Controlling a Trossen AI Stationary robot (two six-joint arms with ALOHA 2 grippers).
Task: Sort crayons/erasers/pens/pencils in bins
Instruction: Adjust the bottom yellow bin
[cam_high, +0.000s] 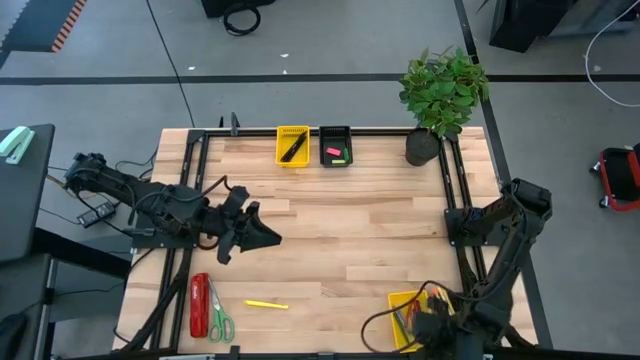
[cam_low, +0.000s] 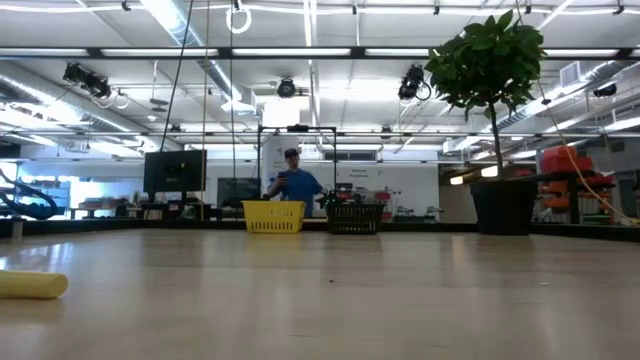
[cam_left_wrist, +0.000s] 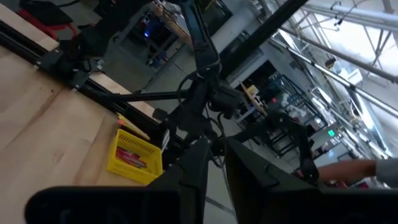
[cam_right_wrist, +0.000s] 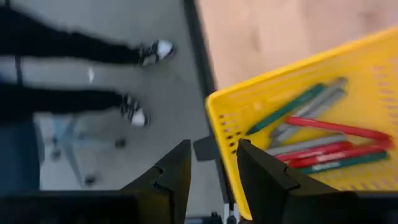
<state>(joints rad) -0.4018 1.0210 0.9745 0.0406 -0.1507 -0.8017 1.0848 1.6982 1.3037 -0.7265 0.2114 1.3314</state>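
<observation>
Your right gripper (cam_right_wrist: 211, 165) hung by the yellow bin (cam_right_wrist: 348, 81) of crayons (cam_right_wrist: 329, 152), fingers apart, empty; your left gripper's (cam_left_wrist: 214, 168) fingers nearly together, empty.

Tabletop (cam_high: 350, 240): pale wood, striped planks, black frame. Far bins: one yellow (cam_high: 293, 145) holding a black pen (cam_high: 294, 148); one black (cam_high: 336, 145) holding pink (cam_high: 334, 152) and green (cam_high: 339, 159) erasers. Near yellow bin (cam_right_wrist: 348, 74): red, green and grey crayons (cam_right_wrist: 323, 146). Stapler (cam_high: 199, 305): red. Scissors (cam_high: 219, 318): green-handled. Pencil (cam_high: 266, 304): yellow.
</observation>
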